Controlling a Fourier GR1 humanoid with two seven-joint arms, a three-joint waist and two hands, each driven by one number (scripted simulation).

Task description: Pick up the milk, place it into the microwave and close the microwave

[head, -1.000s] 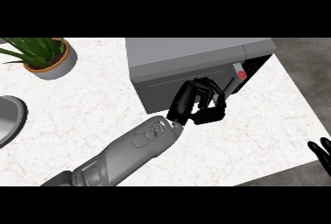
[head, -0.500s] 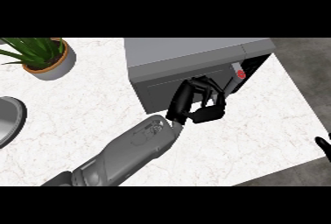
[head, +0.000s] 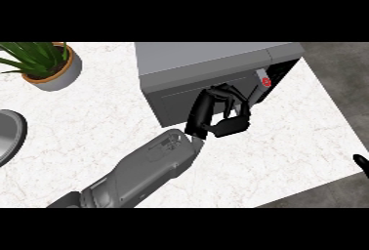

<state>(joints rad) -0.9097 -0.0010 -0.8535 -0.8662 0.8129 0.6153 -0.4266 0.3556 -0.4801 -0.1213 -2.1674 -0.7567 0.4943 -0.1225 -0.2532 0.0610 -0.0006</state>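
Head view looks steeply down on a white marbled counter [head: 86, 127]. A grey microwave [head: 209, 61] stands at the counter's far side, right of centre, and its dark door [head: 191, 100] faces the robot. At the microwave's right end a black control panel shows beside a strip carrying a small red mark [head: 264, 82]; whether the door is fully shut there cannot be told.

One grey forearm [head: 144, 168] rises from the lower left edge and runs diagonally up to the right. It ends in the left hand [head: 220, 114], black, which sits against the front of the door near its right part. Its fingers are curled inward and the thumb bends toward them. Nothing can be made out inside the curl, so whether it holds anything cannot be told.

The milk is not visible anywhere on the counter or in the hand; its place cannot be told from this view.

The right hand [head: 359, 163] shows only as a small black tip at the right edge, off the counter's right side and well apart from the microwave. Too little of it shows to tell how its fingers stand.

A potted plant [head: 45, 63] with green leaves stands in a tan pot at the far left corner. A grey curved rim [head: 13, 134], perhaps of a sink, shows at the left edge.
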